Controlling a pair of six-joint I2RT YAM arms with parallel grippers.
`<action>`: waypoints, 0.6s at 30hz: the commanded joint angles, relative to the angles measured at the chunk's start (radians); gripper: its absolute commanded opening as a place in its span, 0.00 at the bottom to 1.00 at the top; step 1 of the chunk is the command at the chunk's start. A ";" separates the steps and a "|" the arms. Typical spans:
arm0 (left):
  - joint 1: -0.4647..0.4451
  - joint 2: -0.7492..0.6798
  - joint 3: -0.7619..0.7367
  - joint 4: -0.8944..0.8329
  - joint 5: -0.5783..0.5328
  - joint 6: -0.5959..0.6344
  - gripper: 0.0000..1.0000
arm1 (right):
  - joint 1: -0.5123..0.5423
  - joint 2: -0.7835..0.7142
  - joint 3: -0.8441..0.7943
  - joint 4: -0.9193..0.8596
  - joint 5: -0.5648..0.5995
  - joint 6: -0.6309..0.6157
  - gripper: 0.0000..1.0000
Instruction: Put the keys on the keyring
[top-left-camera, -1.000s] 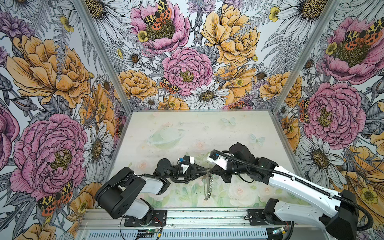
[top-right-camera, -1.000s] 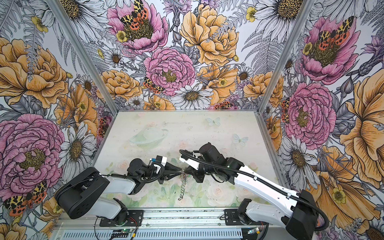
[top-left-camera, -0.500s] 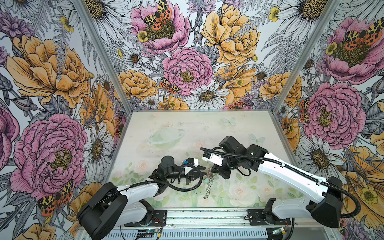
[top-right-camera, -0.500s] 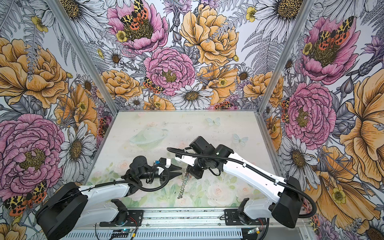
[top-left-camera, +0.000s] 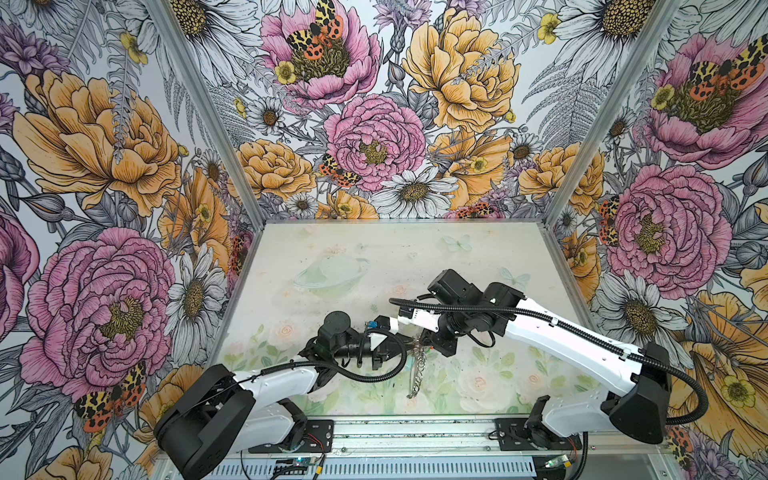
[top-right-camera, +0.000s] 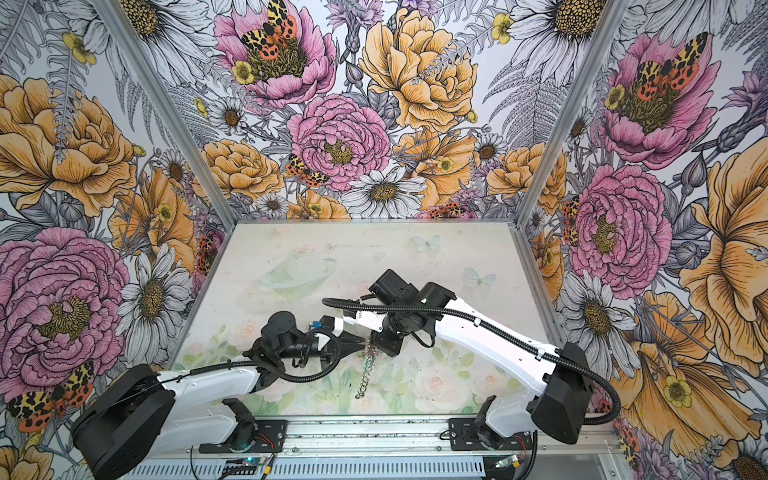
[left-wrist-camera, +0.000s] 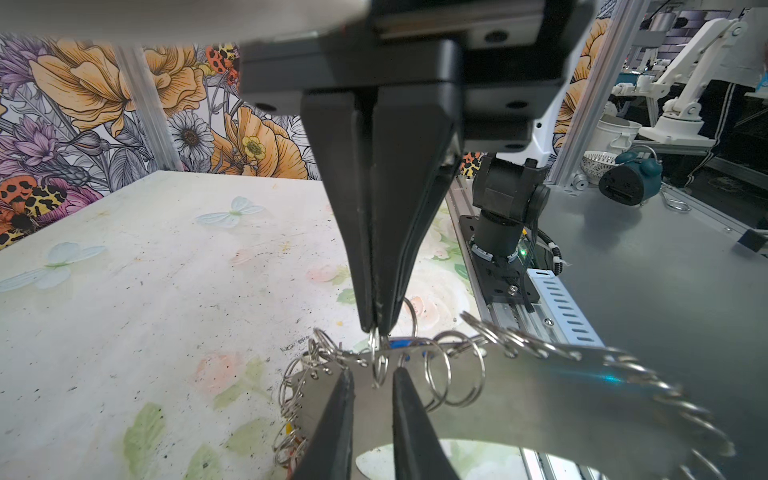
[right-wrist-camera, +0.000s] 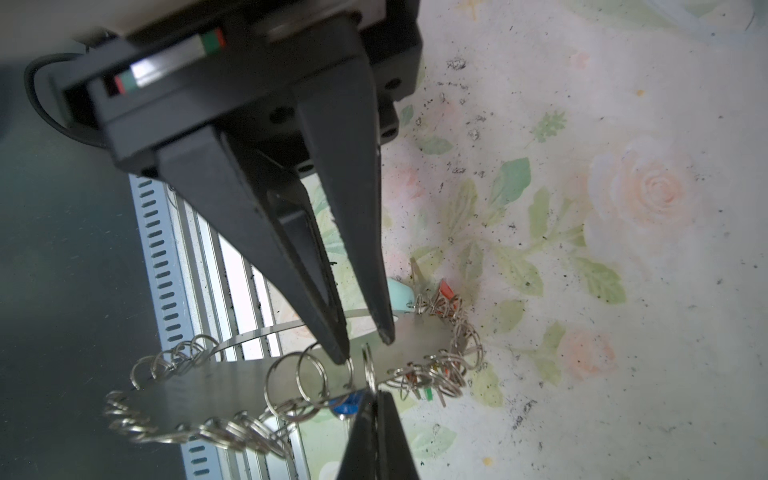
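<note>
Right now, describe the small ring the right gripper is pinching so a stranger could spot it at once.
Find the big flat grey metal hoop hanging at the table's front; small silver rings line its rim. The one meant is the only ring clamped in the right gripper's shut tips, flanked by the open fingers of the left gripper.

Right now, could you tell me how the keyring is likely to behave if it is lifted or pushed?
The keyring seems to hang edge-on from one wire loop pinched by the right gripper, so it will probably swing and twist. Its flat metal band looks stiff, not floppy. Its loose loops and the keys may jangle and snag.
</note>
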 joint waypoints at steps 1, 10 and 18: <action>-0.011 0.018 0.029 -0.005 0.024 -0.005 0.14 | 0.007 0.005 0.048 0.037 -0.027 -0.018 0.00; -0.011 0.032 0.038 -0.004 0.029 -0.016 0.09 | 0.008 0.008 0.045 0.067 -0.055 -0.006 0.00; -0.012 0.035 0.037 -0.003 0.016 -0.016 0.09 | 0.006 0.008 0.038 0.089 -0.074 0.004 0.00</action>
